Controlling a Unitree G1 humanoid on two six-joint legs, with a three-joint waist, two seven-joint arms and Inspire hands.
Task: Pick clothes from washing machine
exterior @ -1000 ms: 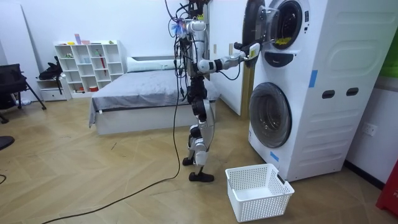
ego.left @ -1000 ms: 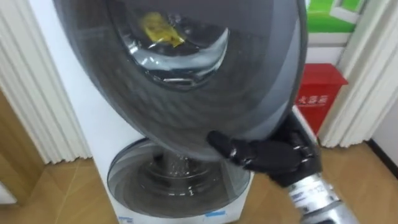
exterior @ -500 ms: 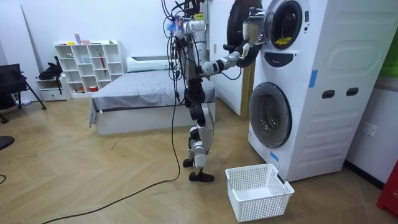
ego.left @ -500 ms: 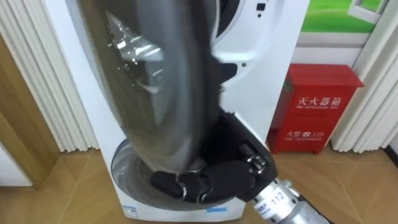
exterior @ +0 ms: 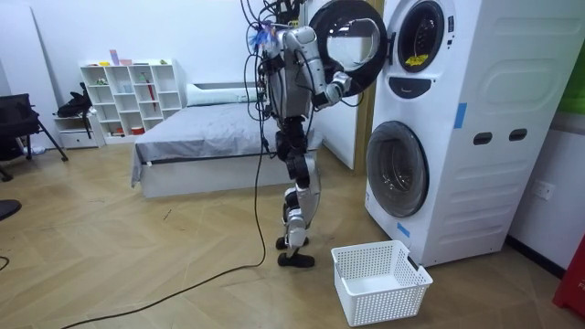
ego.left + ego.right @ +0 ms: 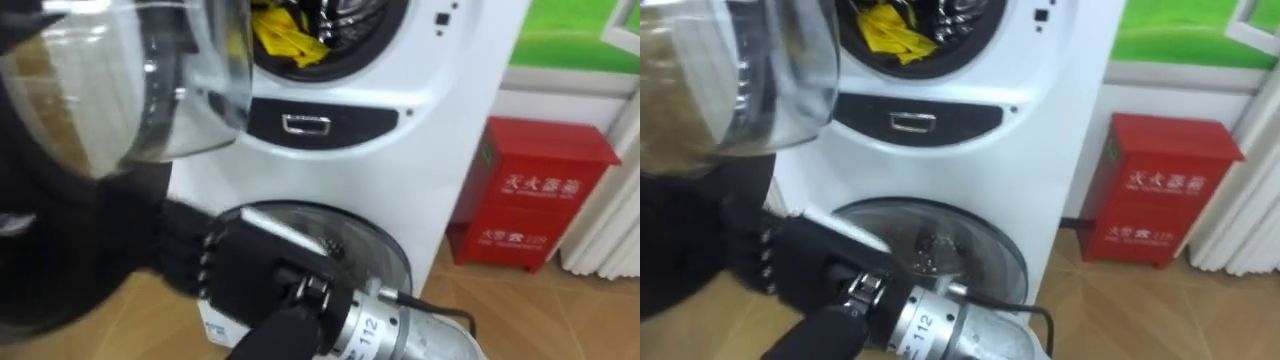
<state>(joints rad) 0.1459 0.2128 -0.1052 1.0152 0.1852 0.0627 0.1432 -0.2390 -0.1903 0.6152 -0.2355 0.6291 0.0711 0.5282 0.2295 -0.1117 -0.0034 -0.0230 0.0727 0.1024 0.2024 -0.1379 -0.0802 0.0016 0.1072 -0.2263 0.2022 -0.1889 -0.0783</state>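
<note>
Wooden flooring runs under a white stacked washing machine [image 5: 457,119] with two drums, one above the other, and the robot stands in front of it, the bed [image 5: 210,137] and a white cube shelf [image 5: 128,91] behind it. From my seat I count two round doors. The upper door [image 6: 120,90] stands wide open and fills the eye view from 9 to 11 o'clock. The lower door [image 6: 330,240] is shut, near the centre.

The right hand [image 6: 240,268] sits at 7 o'clock, against the dark lower rim of the upper door. Black hand meets black rim, but it does not grip the rim, it only presses against it. It holds no cloth.

Inside the upper drum I make out one yellow garment [image 6: 285,35] at 12 o'clock, lying at the drum's front lip. Something dark and pale lies just beside it, too unclear to name. The garment is well apart from the hand, up at about 1 o'clock from it, with the machine's front panel between them.

One red cabinet [image 6: 535,190] stands on the floor at 3 o'clock, just beside the machine. One white basket [image 5: 384,294] sits on the floor at 5 o'clock from the robot's feet, near the lower door.
</note>
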